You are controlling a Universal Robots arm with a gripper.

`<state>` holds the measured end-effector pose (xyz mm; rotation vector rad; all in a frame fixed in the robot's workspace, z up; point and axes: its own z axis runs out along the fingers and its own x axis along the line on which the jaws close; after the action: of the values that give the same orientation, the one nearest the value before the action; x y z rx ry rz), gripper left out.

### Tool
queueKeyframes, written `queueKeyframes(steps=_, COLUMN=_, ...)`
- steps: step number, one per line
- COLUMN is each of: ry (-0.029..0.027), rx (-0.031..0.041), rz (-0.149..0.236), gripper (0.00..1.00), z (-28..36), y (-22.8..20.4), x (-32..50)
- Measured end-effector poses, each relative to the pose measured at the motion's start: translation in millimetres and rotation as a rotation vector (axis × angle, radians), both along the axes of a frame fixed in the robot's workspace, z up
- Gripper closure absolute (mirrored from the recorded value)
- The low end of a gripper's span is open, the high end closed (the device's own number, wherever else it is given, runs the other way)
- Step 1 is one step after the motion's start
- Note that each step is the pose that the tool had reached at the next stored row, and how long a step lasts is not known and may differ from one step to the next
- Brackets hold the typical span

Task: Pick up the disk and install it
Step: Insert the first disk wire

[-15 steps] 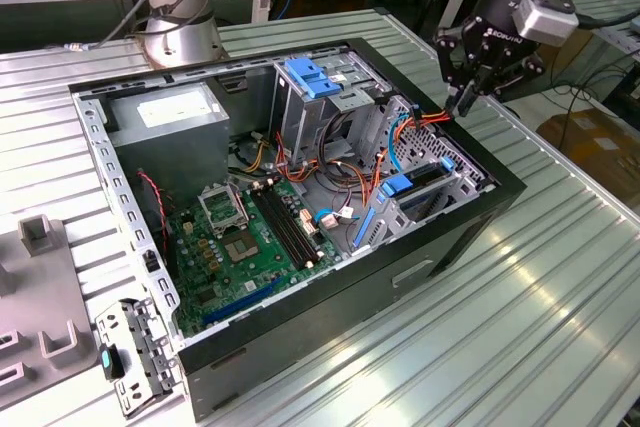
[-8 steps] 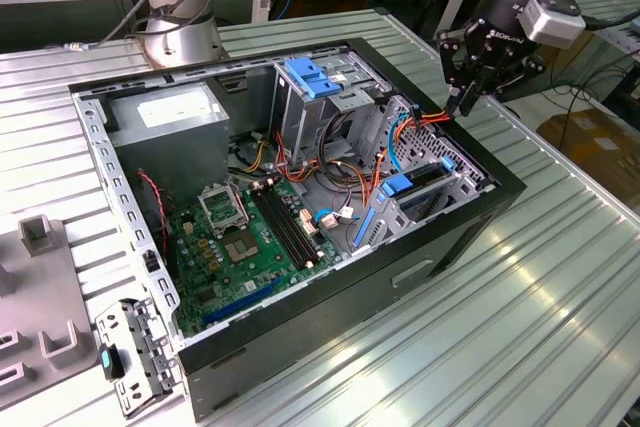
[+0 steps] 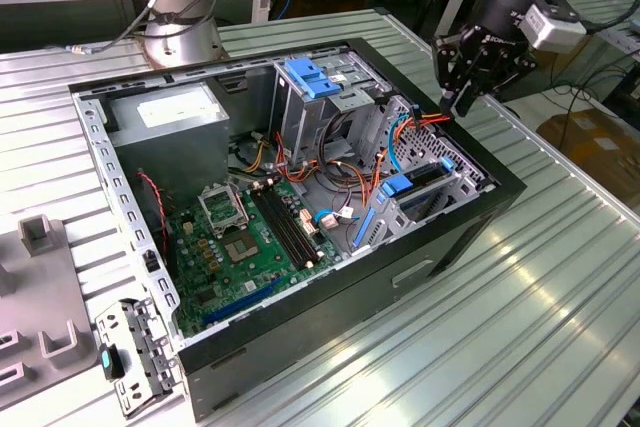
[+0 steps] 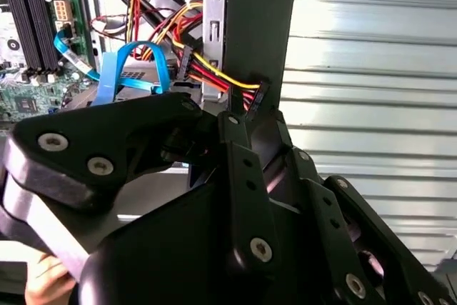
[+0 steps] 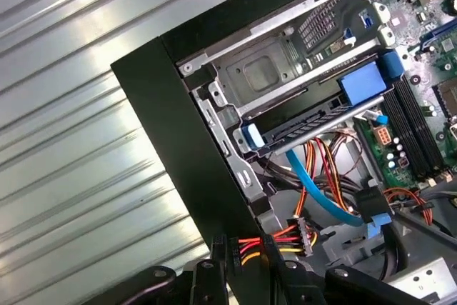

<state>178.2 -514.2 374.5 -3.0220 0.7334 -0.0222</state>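
The disk (image 3: 424, 176) lies in the lower drive bay of the open computer case (image 3: 480, 212), a dark slab between blue side rails; the first wrist view shows the disk (image 5: 308, 125) with its blue rails in the cage. My gripper (image 3: 456, 105) hangs over the case wall at the exterior view's right, above and beyond that bay. Its fingers are part open at a black power plug (image 4: 256, 96) with red, yellow and black wires. The plug (image 5: 223, 249) sits at the case wall between the finger links of the gripper (image 5: 246, 261).
A light-blue slotted bracket (image 3: 314, 77) tops the drive cage. A grey power supply box (image 3: 170, 112) and the green motherboard (image 3: 245, 242) lie inside, with blue and orange cables (image 3: 400, 137) around the bay. A hand (image 4: 43, 280) shows at a corner. The ribbed metal table (image 3: 520, 327) surrounds the case.
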Motion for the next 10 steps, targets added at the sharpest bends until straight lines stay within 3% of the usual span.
queueKeyframes(steps=3, ry=-0.0001, rx=-0.0002, rz=0.012, gripper=0.67, z=-3.8, y=0.2, x=4.9)
queueKeyframes(steps=4, ry=-0.0001, rx=-0.0002, rz=0.05, gripper=0.67, z=-4.9, y=0.2, x=4.9)
queueKeyframes(steps=6, ry=-0.0001, rx=-0.0002, rz=0.079, gripper=0.67, z=-5.8, y=0.2, x=5.0)
queueKeyframes(steps=10, ry=-0.0015, rx=-0.0002, rz=0.085, gripper=0.67, z=-7.7, y=0.2, x=5.0)
